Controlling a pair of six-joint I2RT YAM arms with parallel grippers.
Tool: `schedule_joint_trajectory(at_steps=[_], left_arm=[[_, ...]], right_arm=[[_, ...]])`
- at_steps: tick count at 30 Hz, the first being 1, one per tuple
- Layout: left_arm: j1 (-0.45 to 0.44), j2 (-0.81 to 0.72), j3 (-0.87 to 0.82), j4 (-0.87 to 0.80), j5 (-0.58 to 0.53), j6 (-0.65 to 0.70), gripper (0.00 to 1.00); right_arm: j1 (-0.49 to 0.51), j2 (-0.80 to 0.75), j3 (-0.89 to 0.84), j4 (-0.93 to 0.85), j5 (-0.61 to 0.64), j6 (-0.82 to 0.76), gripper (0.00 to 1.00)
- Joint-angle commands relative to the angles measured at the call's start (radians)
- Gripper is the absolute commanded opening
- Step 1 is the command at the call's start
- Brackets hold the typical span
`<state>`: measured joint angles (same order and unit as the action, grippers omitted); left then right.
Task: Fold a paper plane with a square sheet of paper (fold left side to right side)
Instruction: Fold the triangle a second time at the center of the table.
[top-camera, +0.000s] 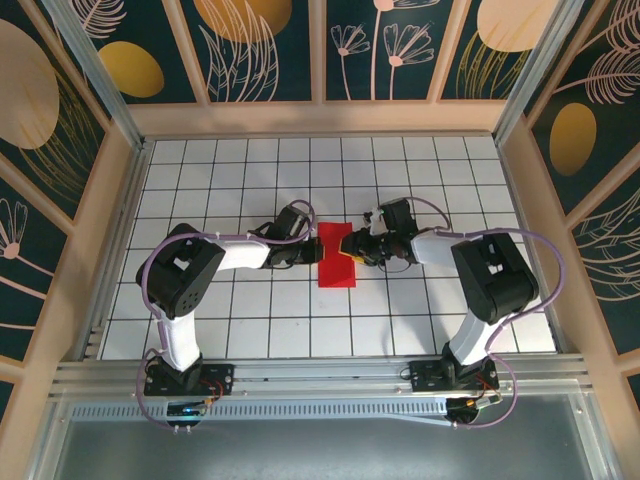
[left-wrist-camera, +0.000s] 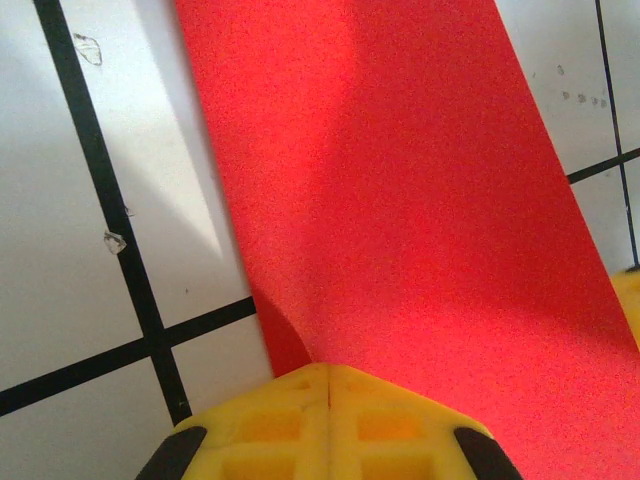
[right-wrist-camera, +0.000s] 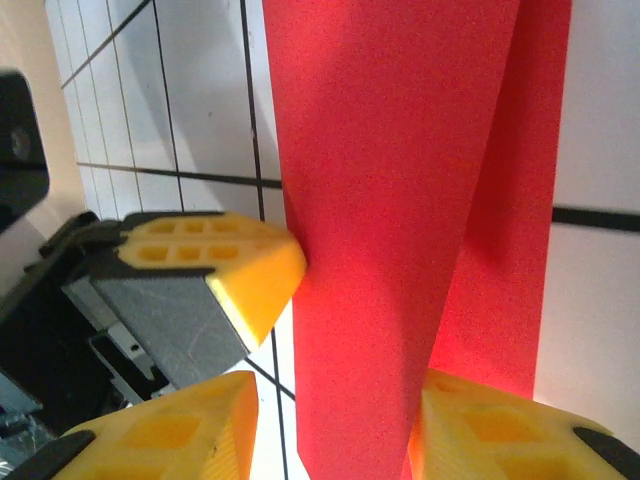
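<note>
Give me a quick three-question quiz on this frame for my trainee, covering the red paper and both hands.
1. True or false: the left hand is shut.
2. Multiple choice: in the right wrist view, what runs through the gap of the open right hand? A) a raised fold of the red paper; B) a blue cup; C) a pencil.
3. Fill in: in the top view, the red paper lies ___ the two hands.

Key: 1 true; 2 A; 3 between.
</note>
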<state>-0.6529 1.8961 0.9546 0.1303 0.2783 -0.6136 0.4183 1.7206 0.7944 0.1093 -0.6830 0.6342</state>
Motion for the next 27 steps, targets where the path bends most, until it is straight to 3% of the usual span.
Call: schedule_joint_trajectory(at_steps=[1,10,18,22,27], left_arm=[[-0.005,-0.002,-0.021,-0.089,-0.019,0.000,0.00],[-0.005,-0.003,-0.017,-0.087,-0.014,-0.001,0.00],[-0.006,-0.026,-0.002,-0.073,-0.013,-0.017,0.00],[-0.005,-0.059,0.012,-0.078,-0.033,-0.017,0.07],[-0.006,-0.144,0.013,-0.089,-0.079,0.015,0.18]], right_arm=[[-0.016,0.039,0.048,0.004,-0.024,-0.030,0.42],[-0.030,0.088,0.089,-0.037,-0.018,-0.068,0.35],[-0.032,0.083,0.080,-0.051,-0.004,-0.085,0.15],[-0.032,0.081,0.083,-0.067,-0.007,-0.094,0.00],[-0.031,0.063,0.068,-0.056,-0.009,-0.082,0.00]])
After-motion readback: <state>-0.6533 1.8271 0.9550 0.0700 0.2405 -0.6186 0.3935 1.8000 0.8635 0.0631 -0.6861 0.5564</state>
